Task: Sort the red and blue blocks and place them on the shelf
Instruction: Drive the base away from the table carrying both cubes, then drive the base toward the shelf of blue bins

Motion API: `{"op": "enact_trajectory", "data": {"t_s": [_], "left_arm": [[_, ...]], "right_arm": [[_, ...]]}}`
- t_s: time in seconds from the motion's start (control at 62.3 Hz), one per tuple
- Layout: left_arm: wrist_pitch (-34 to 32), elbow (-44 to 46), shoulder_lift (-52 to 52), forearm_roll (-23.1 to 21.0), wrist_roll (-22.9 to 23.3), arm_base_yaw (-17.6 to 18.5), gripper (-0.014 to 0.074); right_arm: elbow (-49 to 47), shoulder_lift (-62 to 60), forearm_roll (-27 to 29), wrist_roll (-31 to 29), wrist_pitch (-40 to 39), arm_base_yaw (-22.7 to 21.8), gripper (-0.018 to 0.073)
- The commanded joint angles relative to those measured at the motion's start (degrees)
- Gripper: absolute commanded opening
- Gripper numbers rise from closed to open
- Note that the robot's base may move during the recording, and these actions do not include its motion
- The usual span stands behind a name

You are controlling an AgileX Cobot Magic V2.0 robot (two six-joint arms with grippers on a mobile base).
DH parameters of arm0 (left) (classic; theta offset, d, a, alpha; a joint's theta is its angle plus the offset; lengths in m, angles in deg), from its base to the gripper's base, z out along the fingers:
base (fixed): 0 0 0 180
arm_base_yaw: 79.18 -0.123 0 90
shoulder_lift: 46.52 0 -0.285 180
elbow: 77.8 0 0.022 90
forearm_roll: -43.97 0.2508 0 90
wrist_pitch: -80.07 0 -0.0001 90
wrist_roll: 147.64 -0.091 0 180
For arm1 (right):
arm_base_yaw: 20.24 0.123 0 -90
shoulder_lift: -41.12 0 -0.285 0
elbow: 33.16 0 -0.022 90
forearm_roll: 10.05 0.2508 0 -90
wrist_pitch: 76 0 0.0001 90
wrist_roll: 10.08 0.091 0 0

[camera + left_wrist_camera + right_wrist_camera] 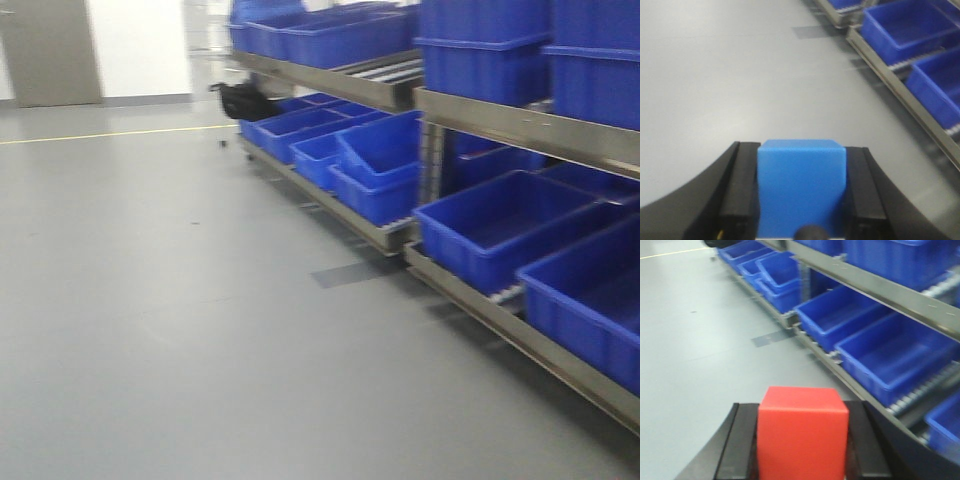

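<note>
A sky-blue block [801,187] sits clamped between the black fingers [742,190] of my left gripper [801,192], held above the grey floor. The red block [802,432] is pinched the same way in my right gripper [802,437]. The steel shelf [520,125] runs along the right, its front rail [875,282] above a lower tier of roller tracks. Neither gripper shows in the front view. Both grippers are still some way from the shelf, which lies ahead and to the right.
Large blue bins [500,225] fill the shelf's lower tier and more bins [480,45] stand on the upper one. A black bag-like object [245,100] lies at the far end. Grey floor [150,300] spreads to the left, with a yellow line [100,133] and a door [50,50] behind.
</note>
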Motion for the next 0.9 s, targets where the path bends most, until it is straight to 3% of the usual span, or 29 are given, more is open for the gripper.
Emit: {"op": "enact_trajectory", "data": {"t_s": [0.0, 0.882], "left_arm": [[-4.61, 1.71, 0.00, -0.12, 0.24, -0.25, 0.0124], [-4.61, 1.71, 0.00, -0.12, 0.24, -0.25, 0.0124]], "right_arm": [[-1.61, 0.23, -0.38, -0.21, -5.34, -0.38, 0.0057], [-1.61, 0.23, -0.38, -0.21, -5.34, -0.38, 0.0057]]}}
